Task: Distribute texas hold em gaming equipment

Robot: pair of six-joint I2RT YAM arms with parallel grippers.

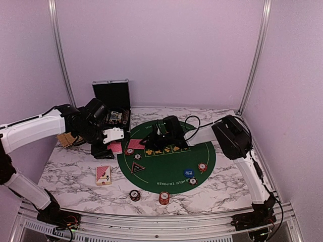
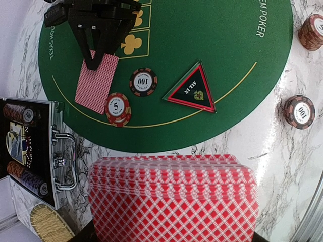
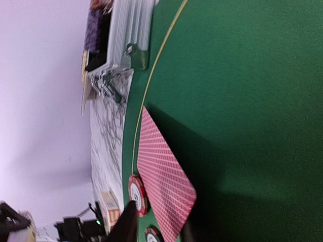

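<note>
The left hand (image 1: 112, 140) grasps a fanned red-backed deck (image 2: 171, 201), lower centre in its wrist view. The right hand (image 2: 94, 63) meets one red-backed card (image 2: 96, 83) on the green mat (image 2: 217, 60), upper left; I cannot tell whether it is clenched.

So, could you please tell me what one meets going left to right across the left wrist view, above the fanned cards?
Silver case → 5 chip → 100 chip → triangular All In button → dark chip stack. The flat card overlaps the 5 chip, so it is left out.
</note>
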